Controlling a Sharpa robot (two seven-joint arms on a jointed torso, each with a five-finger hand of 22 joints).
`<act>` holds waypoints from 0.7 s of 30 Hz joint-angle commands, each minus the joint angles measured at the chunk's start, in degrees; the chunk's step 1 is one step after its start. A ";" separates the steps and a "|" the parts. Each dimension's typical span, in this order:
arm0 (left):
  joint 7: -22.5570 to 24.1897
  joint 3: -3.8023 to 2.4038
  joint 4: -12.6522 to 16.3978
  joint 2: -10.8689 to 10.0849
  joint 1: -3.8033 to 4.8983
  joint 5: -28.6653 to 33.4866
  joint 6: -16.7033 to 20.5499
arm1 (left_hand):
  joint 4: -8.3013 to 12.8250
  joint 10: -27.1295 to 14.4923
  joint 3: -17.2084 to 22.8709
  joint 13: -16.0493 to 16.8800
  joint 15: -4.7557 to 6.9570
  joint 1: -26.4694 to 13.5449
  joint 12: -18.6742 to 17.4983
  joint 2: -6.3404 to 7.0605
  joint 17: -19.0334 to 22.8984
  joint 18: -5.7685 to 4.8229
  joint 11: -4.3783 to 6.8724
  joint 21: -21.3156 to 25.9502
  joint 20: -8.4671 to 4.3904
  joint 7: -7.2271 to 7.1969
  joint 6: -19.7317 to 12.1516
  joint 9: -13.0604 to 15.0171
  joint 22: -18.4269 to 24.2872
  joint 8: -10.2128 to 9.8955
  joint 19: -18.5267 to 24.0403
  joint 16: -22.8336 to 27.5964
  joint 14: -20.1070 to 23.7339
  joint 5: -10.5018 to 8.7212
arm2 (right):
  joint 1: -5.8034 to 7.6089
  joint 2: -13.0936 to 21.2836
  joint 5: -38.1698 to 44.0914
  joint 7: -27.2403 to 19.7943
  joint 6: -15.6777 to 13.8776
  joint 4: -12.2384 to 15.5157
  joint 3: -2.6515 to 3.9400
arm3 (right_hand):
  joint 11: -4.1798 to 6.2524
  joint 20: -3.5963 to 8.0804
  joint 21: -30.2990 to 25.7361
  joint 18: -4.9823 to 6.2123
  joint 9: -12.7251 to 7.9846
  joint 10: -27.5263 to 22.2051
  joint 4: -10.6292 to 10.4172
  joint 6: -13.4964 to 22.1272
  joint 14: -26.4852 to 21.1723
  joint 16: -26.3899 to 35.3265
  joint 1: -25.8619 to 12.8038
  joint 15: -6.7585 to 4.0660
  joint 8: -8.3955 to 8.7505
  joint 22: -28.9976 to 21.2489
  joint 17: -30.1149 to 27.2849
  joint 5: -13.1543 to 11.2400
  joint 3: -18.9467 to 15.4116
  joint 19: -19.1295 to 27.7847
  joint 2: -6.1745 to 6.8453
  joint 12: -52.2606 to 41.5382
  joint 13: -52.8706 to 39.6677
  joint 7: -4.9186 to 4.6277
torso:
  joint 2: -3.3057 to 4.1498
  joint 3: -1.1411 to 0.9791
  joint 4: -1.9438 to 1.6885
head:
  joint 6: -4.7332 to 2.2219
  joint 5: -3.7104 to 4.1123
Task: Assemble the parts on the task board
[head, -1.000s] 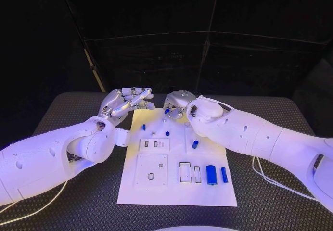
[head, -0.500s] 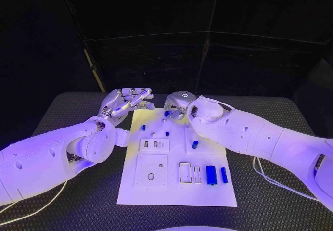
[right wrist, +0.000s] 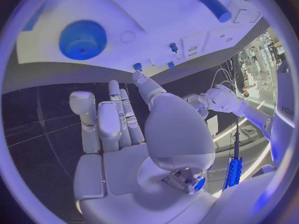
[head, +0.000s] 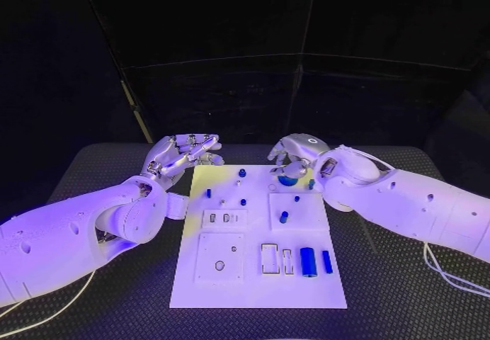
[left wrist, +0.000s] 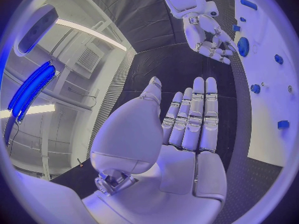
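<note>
The white task board (head: 233,278) lies lengthwise in the middle of the table. A blue gear (head: 288,180) sits flat near its far right corner, also seen as a blue gear (right wrist: 82,40) and a blue gear (left wrist: 243,46) in the wrist views. My right hand (head: 296,151) hovers just beyond the gear, fingers apart and holding nothing; my right hand (right wrist: 127,134) shows an empty palm. My left hand (head: 184,151) hangs off the board's far left corner, and my left hand (left wrist: 187,124) has straight fingers with nothing in them. Small blue pegs (head: 242,172) stand at the far end.
Two blue cylinders (head: 309,261) lie side by side at the board's near right, next to rectangular slots (head: 270,257). A short blue piece (head: 285,217) lies on a raised square. Black textured table (head: 102,177) surrounds the board on all sides.
My right hand has moved right, off the far middle of the board, and a blue gear now shows on the board below it. The left hand has hardly moved.
</note>
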State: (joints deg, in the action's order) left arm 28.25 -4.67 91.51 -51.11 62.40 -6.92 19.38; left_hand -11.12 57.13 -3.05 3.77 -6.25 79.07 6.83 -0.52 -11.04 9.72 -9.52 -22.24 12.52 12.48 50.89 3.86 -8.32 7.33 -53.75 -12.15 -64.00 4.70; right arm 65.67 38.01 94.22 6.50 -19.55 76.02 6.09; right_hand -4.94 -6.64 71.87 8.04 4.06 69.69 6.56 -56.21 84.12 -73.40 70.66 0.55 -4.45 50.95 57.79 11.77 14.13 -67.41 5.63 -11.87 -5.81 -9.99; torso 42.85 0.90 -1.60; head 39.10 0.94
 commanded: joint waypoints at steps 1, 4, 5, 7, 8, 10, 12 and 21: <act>0.45 -0.06 -0.48 0.20 0.08 -0.21 -0.88 | -0.03 0.29 -0.28 -0.04 -0.26 0.33 -0.22 -0.37 -0.09 0.76 -0.06 0.26 0.16 -0.10 0.31 -0.04 0.09 -0.25 -0.29 0.28 -0.18 -0.23 | 0.13 2.18 -9.50 2.16 -0.11 1.50 0.09 | 1.15 0.69 0.92 -0.75 -0.11 4.56 -1.72 0.38 1.37 -1.20 -0.68 -1.16 -0.08 1.56 1.70 1.05 -2.27 -1.22 1.90 -3.12 -1.94 1.26 | -0.34 -0.19 0.70 | -0.03 0.08; 0.46 -0.06 -1.00 0.52 0.06 -0.21 -1.01 | -0.03 0.31 -0.29 -0.04 -0.26 0.32 -0.23 -0.38 -0.10 0.76 -0.05 0.27 0.16 -0.11 0.34 -0.04 0.10 -0.26 -0.29 0.29 -0.18 -0.23 | 0.13 3.74 -10.97 3.54 1.95 1.56 0.11 | 2.08 1.72 2.13 -1.22 -0.04 7.30 -4.76 1.05 1.77 -2.97 0.28 -2.02 -0.40 3.74 4.40 1.78 -6.78 -2.61 2.86 -8.73 -6.50 1.96 | -0.31 -0.26 0.76 | -0.17 0.37; 0.46 -0.06 -1.13 0.61 0.05 -0.21 -1.05 | -0.03 0.34 -0.30 -0.04 -0.26 0.32 -0.24 -0.39 -0.10 0.76 -0.04 0.28 0.16 -0.13 0.35 -0.04 0.11 -0.27 -0.29 0.31 -0.19 -0.23 | 0.13 3.97 -11.20 3.84 2.44 1.44 0.11 | 2.15 1.83 2.27 -1.25 -0.01 6.80 -5.70 1.26 1.83 -3.36 1.05 -2.09 -0.54 3.96 4.96 1.94 -7.96 -2.72 2.82 -10.39 -8.10 2.03 | -0.30 -0.28 0.75 | -0.15 0.40; 0.46 -0.06 -1.38 0.83 0.03 -0.21 -1.13 | -0.03 0.34 -0.30 -0.04 -0.26 0.32 -0.24 -0.39 -0.10 0.76 -0.04 0.28 0.16 -0.13 0.35 -0.04 0.11 -0.27 -0.29 0.31 -0.19 -0.23 | 0.13 4.24 -11.58 4.34 3.47 1.00 0.11 | 2.15 1.79 2.89 -1.58 0.02 5.10 -9.12 2.11 2.21 -5.22 3.56 -2.24 -1.02 5.06 8.05 2.27 -11.51 -3.24 2.85 -17.23 -14.42 2.05 | -0.23 -0.25 0.65 | -0.16 0.47; 0.46 -0.05 -1.50 0.93 0.01 -0.21 -1.17 | -0.03 0.34 -0.30 -0.04 -0.26 0.32 -0.24 -0.39 -0.10 0.76 -0.04 0.28 0.16 -0.13 0.35 -0.04 0.11 -0.27 -0.29 0.31 -0.19 -0.23 | 0.13 4.24 -11.73 4.55 4.00 0.67 0.11 | 2.14 1.50 3.27 -1.89 0.07 2.03 -12.00 2.71 2.32 -6.20 6.06 -1.97 -1.55 5.64 9.55 2.69 -13.32 -3.46 2.60 -22.59 -19.74 2.28 | -0.20 -0.24 0.63 | -0.13 0.46; 0.45 -0.05 -1.73 1.11 -0.02 -0.21 -1.24 | -0.03 0.34 -0.30 -0.04 -0.26 0.32 -0.24 -0.39 -0.10 0.76 -0.04 0.28 0.16 -0.13 0.35 -0.04 0.11 -0.27 -0.29 0.31 -0.19 -0.23 | 0.13 4.04 -11.93 4.87 4.99 -0.05 0.11 | 1.94 1.45 3.88 -1.78 0.09 -0.08 -16.46 3.51 2.70 -7.97 8.20 -1.38 -2.35 6.66 12.73 2.85 -15.00 -3.87 2.58 -31.68 -29.27 1.81 | -0.19 -0.25 0.67 | -0.02 0.35; 0.44 -0.05 -1.88 1.23 -0.04 -0.21 -1.29 | -0.03 0.34 -0.30 -0.04 -0.26 0.32 -0.24 -0.39 -0.10 0.76 -0.04 0.28 0.16 -0.13 0.35 -0.04 0.11 -0.27 -0.29 0.31 -0.19 -0.23 | 0.13 3.76 -12.02 5.02 5.67 -0.62 0.11 | 1.52 1.33 4.29 -1.81 0.03 0.17 -18.67 4.15 2.89 -8.86 9.30 -1.29 -2.70 7.38 14.42 2.78 -15.65 -4.17 2.97 -36.91 -34.95 1.60 | -0.19 -0.26 0.66 | -0.02 0.37; 0.41 -0.05 -2.34 1.56 -0.10 -0.21 -1.41 | -0.03 0.34 -0.30 -0.04 -0.26 0.32 -0.24 -0.39 -0.10 0.76 -0.04 0.28 0.16 -0.13 0.35 -0.04 0.11 -0.27 -0.29 0.31 -0.19 -0.23 | 0.12 1.60 -11.60 4.99 8.10 -3.31 0.12 | 1.17 0.92 4.92 -1.98 0.00 1.65 -22.63 5.27 3.48 -10.95 12.16 -1.10 -3.77 8.38 18.52 3.09 -16.50 -4.57 3.48 -46.44 -45.67 1.09 | -0.21 -0.18 0.54 | 0.29 0.39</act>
State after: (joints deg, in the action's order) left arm 28.25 -4.65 89.18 -49.64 62.24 -6.93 18.80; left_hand -11.13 57.13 -3.05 3.79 -6.25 79.07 6.83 -0.52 -11.09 9.72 -9.52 -22.24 12.52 12.48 50.89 3.87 -8.26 7.33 -53.75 -12.15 -64.01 4.70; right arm 65.67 39.81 83.12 11.01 -13.99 72.93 6.15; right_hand -3.97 -5.65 76.58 7.09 4.07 70.93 -15.69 -51.40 83.91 -84.13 82.34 -0.98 -7.97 59.25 74.95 14.52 -2.39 -71.50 9.18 -57.68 -50.77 -8.91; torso 42.64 0.68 -0.98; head 39.30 1.35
